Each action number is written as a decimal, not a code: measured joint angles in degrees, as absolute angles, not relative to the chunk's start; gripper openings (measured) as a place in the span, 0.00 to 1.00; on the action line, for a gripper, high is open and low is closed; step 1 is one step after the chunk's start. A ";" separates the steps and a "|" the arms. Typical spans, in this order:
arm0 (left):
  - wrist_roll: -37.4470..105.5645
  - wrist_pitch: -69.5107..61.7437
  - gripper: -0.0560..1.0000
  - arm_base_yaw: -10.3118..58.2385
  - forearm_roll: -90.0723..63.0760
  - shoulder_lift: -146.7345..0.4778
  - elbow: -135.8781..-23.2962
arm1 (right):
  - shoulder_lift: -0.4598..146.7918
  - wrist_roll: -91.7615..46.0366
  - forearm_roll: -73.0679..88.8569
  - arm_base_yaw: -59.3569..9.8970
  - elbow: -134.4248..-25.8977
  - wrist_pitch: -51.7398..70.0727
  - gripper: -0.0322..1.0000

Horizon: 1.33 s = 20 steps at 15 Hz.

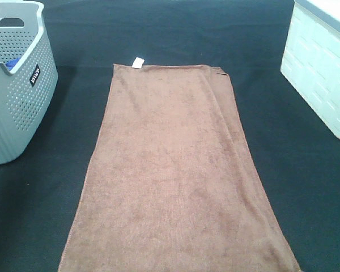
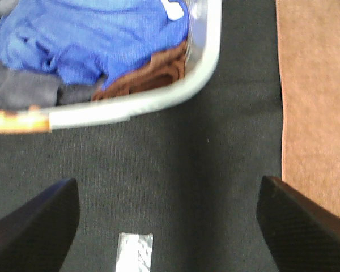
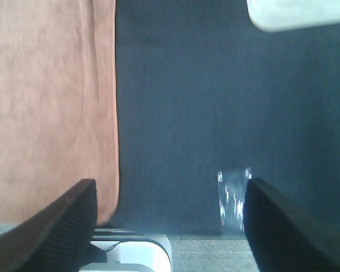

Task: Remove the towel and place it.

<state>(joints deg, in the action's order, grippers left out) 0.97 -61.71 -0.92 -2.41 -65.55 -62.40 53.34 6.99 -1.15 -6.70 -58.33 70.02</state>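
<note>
The brown towel [image 1: 175, 170] lies spread flat and lengthwise on the dark table, its small white tag [image 1: 138, 62] at the far left corner. No arm shows in the high view. In the left wrist view my left gripper [image 2: 169, 224] hangs open over bare dark cloth, with the towel's long edge [image 2: 314, 107] beside one finger and the grey basket [image 2: 158, 99] ahead. In the right wrist view my right gripper [image 3: 169, 226] is open too, one finger [image 3: 56, 226] over the towel's [image 3: 45, 102] near corner. Nothing is between either pair of fingers.
A grey perforated basket [image 1: 20, 85] stands at the far left, holding blue cloth [image 2: 90, 34] and a folded brown one [image 2: 153, 73]. A white bin [image 1: 323, 62] sits at the far right. Strips of clear tape [image 2: 135, 252] [image 3: 233, 198] lie near the table's front edge.
</note>
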 joint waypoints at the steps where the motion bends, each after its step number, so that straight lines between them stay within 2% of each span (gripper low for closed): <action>1: 0.97 -60.68 0.81 -0.92 -2.41 -60.50 -58.21 | 48.19 7.33 -1.15 -6.70 -54.49 70.02 0.71; 6: -3.38 -61.65 0.81 -0.92 -2.46 -36.33 -43.32 | 23.95 5.90 -1.15 -6.70 -39.30 67.09 0.71; 8: -1.03 -61.65 0.81 -0.92 -2.29 -26.53 -38.22 | 14.04 3.32 -1.15 -6.70 -34.55 65.09 0.71; 13: 2.52 -60.73 0.81 -0.92 -2.29 -2.01 -29.16 | 0.00 -1.03 0.80 -6.70 -30.65 60.96 0.71; 20: 2.29 -60.22 0.81 -0.92 -7.96 0.29 -29.11 | -0.29 -1.83 0.80 -6.70 -28.82 60.33 0.71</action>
<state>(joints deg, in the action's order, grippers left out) 2.29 -60.22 -0.92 -7.96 0.29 -29.11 -0.29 -1.83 0.80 -6.70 -28.82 60.33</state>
